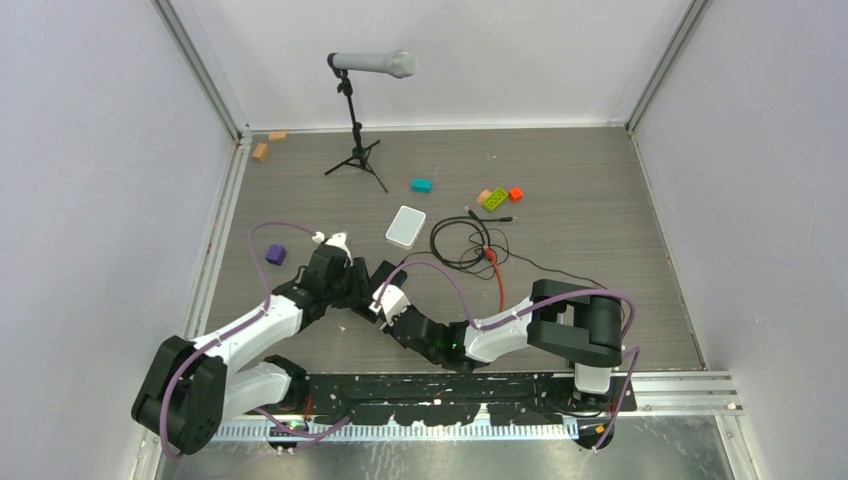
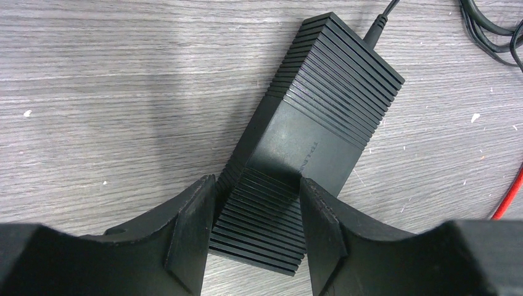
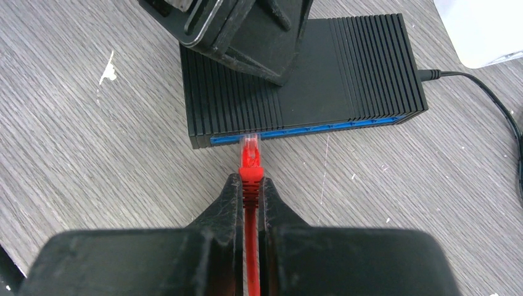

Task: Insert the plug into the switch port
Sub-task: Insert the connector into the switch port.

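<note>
The switch is a flat black ribbed box lying on the table, its blue port edge turned toward the right wrist camera. My left gripper is closing on its ribbed end, one finger on each side. My right gripper is shut on the red boot just behind the plug. The plug's clear tip touches a port near the left end of the blue edge; how far in it sits I cannot tell. In the top view both grippers meet at the switch, and the red cable trails right.
A white rounded box lies just beyond the switch, beside a black cable coil that runs to the switch's back. A microphone stand stands at the back. Small blocks are scattered around: teal, green, purple.
</note>
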Robot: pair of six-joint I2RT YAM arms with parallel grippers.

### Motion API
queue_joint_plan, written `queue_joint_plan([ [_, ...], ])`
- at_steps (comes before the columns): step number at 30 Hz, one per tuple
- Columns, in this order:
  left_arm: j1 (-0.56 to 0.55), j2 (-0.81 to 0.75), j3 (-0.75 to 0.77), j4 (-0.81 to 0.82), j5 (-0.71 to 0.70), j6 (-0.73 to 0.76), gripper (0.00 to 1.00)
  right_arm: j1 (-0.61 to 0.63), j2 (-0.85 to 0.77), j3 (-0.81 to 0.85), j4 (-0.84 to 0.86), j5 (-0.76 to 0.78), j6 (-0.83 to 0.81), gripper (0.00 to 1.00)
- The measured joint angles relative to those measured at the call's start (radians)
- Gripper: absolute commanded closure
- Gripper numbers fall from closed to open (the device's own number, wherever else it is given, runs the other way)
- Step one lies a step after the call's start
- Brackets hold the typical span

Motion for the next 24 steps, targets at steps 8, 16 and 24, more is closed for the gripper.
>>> queue_joint_plan([
  [8, 0.001, 0.001, 0.000, 0.006, 0.013, 0.016, 0.49, -0.016, 0.008, -0.005, 0.025, -0.008, -0.008, 0.99],
  [16, 0.008, 0.001, -0.002, 0.030, 0.034, 0.056, 0.55, -0.054, 0.010, -0.017, 0.048, -0.072, -0.029, 0.99],
  [24, 0.012, -0.023, -0.030, 0.066, 0.035, 0.061, 0.54, -0.081, 0.010, -0.016, 0.048, -0.108, -0.063, 1.00],
])
